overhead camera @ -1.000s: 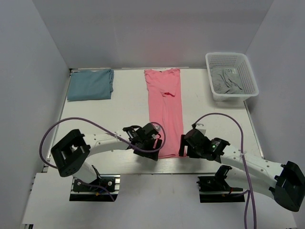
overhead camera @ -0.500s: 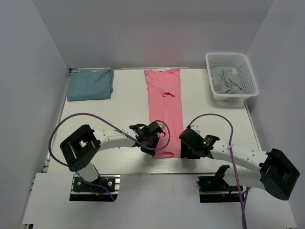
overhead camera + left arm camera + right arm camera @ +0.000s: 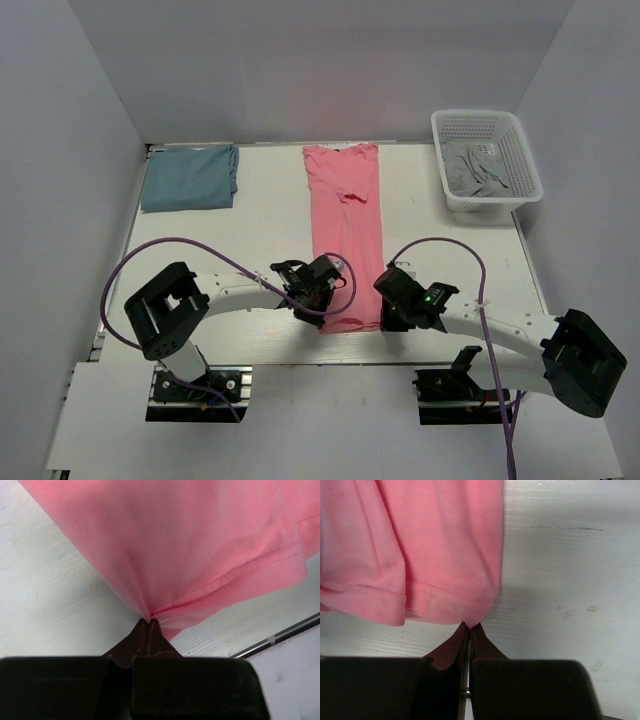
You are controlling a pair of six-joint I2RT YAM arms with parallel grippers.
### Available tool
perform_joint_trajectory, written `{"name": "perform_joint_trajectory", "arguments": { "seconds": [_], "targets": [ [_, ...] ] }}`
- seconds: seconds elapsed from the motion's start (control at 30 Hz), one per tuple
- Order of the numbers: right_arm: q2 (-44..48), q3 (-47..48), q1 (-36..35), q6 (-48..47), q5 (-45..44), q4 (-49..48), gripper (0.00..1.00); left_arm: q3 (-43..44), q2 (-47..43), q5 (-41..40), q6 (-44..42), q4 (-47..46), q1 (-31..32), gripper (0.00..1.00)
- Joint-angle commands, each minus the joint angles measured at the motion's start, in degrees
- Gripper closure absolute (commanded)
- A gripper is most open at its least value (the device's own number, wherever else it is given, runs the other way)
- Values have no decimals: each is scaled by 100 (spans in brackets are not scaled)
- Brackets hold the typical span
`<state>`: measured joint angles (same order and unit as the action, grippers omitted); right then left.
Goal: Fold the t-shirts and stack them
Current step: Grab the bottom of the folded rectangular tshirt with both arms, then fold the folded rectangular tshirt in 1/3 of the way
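The salmon pink t-shirt [image 3: 346, 225] lies as a long narrow strip down the middle of the table, neck at the far end. My left gripper [image 3: 320, 303] is shut on its near left hem corner [image 3: 150, 616], the cloth pulled into a pinch at the tips. My right gripper [image 3: 384, 305] is shut on the near right hem corner [image 3: 470, 622]. The pink t-shirt fills the upper part of both wrist views [image 3: 170, 545] [image 3: 420, 545]. The teal-blue t-shirt [image 3: 190, 177] lies folded at the far left corner.
A white mesh basket [image 3: 527, 160] with grey cloth [image 3: 475, 170] inside stands at the far right. Grey walls close in the table on three sides. The table's near edge [image 3: 330, 362] runs just behind both grippers, a metal rail [image 3: 280, 636] along it.
Both grippers moved onto the near hem and closed from wide open onto its two corners. The hem now bunches at each fingertip.
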<state>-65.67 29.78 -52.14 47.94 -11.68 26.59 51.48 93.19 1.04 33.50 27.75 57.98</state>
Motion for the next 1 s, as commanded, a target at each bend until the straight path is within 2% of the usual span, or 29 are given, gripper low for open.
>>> {"name": "perform_joint_trajectory", "arguments": {
  "seconds": [0.0, 0.17, 0.27, 0.4, 0.53, 0.7, 0.97],
  "targets": [
    [247, -51, -50, -92, 210, -119, 100, -16, -292, 45, 52, 503, 30, 100],
    [722, -639, -103, -75, 1105, -1082, 100, -103, -547, 274, 184, 635, 82, 100],
    [652, -684, -156, -40, 1107, -1103, 100, -103, -740, 221, 245, 688, 82, 100],
    [546, -229, -165, 31, 519, -963, 100, -156, -820, -94, 377, 215, -13, 100],
    [634, 80, -147, 224, -358, -910, 100, 325, -636, -700, 499, 283, -67, 100],
    [731, 457, -121, 119, -993, -875, 100, 870, -635, -1342, 447, 284, -67, 100],
    [169, 1337, -60, -285, -1993, -734, 100, 1312, -582, -2336, 395, 241, -400, 100]
  ]
}}
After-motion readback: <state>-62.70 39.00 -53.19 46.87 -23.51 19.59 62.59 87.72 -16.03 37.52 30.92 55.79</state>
